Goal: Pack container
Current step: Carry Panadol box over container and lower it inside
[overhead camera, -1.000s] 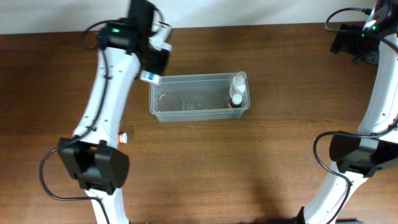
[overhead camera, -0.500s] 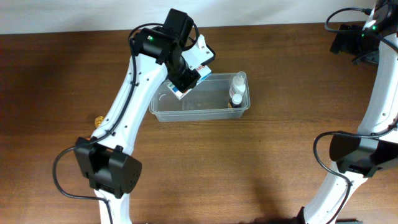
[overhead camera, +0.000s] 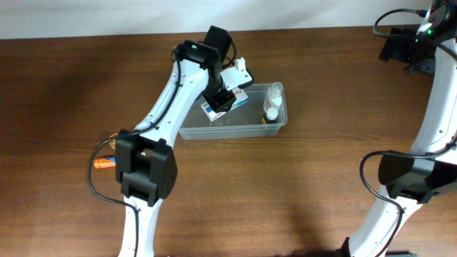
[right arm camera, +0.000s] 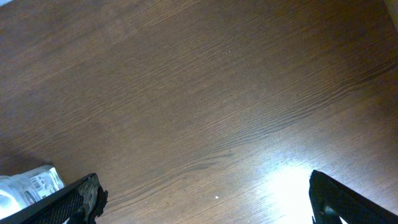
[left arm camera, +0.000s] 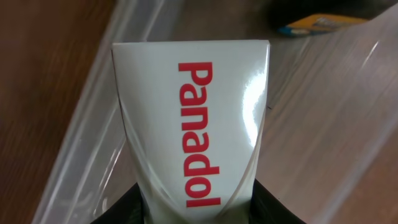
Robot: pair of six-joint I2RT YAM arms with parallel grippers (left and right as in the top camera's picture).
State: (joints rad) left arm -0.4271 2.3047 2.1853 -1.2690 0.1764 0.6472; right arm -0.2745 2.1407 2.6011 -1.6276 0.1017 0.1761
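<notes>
The clear plastic container (overhead camera: 228,133) lies at the table's middle, long side left to right. My left gripper (overhead camera: 227,94) is shut on a white-and-blue Panadol carton (overhead camera: 221,104) and holds it over the container's left half. In the left wrist view the carton (left arm camera: 193,118) fills the frame between my black fingers (left arm camera: 196,208), with the container's wall (left arm camera: 74,162) beside it. A white bottle and a dark one with a white cap stand in the container's right end. My right gripper (overhead camera: 401,44) is open and empty at the far right back; its fingers (right arm camera: 205,202) are wide apart over bare wood.
An orange item (overhead camera: 105,162) lies on the table at the left, near my left arm's base. A yellow-and-blue item (left arm camera: 317,22) shows beyond the carton in the left wrist view. A white labelled pack (right arm camera: 28,186) shows at the right wrist view's lower left.
My left gripper has carried the carton rightward, from the container's left end to over its left half. The right arm has not moved.
</notes>
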